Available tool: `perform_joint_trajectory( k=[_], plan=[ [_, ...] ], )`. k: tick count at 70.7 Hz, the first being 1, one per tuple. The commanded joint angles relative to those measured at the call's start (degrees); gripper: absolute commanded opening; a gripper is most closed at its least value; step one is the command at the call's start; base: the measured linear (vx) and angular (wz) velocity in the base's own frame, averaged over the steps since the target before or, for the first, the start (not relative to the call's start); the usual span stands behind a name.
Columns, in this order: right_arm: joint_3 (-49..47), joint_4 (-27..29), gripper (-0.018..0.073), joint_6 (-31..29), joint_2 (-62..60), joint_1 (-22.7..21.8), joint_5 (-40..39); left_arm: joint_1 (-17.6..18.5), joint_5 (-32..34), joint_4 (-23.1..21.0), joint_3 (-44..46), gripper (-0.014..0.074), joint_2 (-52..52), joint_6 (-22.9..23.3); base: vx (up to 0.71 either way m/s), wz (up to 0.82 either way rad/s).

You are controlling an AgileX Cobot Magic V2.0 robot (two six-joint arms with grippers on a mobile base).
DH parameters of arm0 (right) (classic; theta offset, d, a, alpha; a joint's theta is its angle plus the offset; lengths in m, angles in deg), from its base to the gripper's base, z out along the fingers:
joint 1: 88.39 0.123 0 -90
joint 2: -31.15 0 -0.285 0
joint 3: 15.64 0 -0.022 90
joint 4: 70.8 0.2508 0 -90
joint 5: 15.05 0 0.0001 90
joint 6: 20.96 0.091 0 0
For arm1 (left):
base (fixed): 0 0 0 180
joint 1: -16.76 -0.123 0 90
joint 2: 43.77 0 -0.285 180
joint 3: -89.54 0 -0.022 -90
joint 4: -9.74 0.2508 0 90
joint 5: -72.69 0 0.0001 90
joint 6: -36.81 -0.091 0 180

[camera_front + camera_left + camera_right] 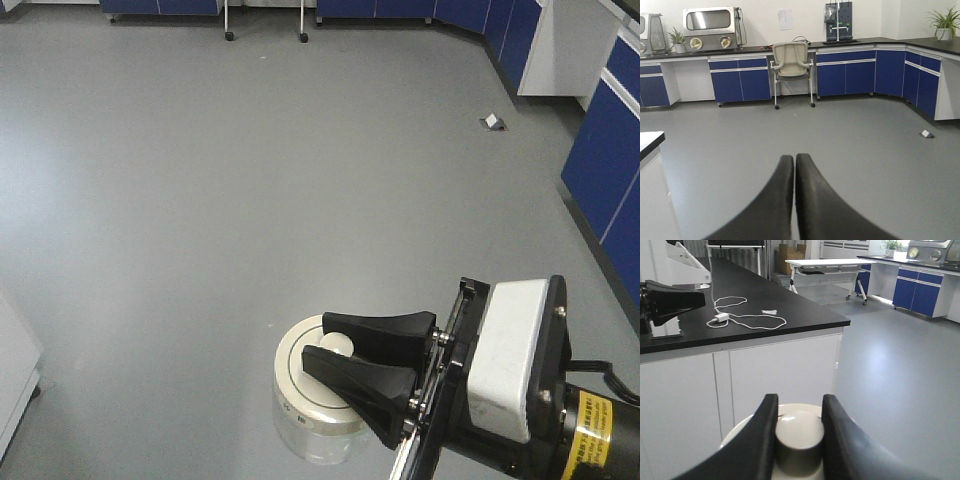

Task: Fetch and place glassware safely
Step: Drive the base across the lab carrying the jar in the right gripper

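Observation:
The glassware [300, 395] is a squat clear jar with a round cream-white lid, hanging above the grey floor at the bottom of the front view. My right gripper [318, 340] reaches in from the lower right and is shut on the lid's central knob. The right wrist view shows the knob [799, 432] pinched between the two black fingers of my right gripper [800, 402], with the lid's rim showing behind them. My left gripper [794, 159] is shut with nothing in it, its fingers pressed together over open floor. Its black fingers [675, 302] also show at the left edge of the right wrist view.
A black-topped white counter [790, 315] with a white cable [747, 320] stands off to the left of the jar. Blue cabinets [605, 160] line the right wall. A wheeled chair [791, 60] stands at the far cabinets. A small object [493, 122] lies on the floor.

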Motion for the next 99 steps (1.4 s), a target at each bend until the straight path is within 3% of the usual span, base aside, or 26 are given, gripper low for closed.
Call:
perform_joint_trajectory(
  k=[1, 99],
  plan=[
    [-2.0, 1.5, -0.0004, 0.0, -0.8, 0.2, -5.2, 0.3, 3.9, -0.5, 1.5, -0.0007, 0.6, 0.5, 0.54, 0.02],
    [-2.0, 1.5, -0.0004, 0.0, -0.8, 0.1, -5.2, 0.3, 3.9, -0.5, 1.5, -0.0007, 0.6, 0.5, 0.6, 0.02]
  ],
)
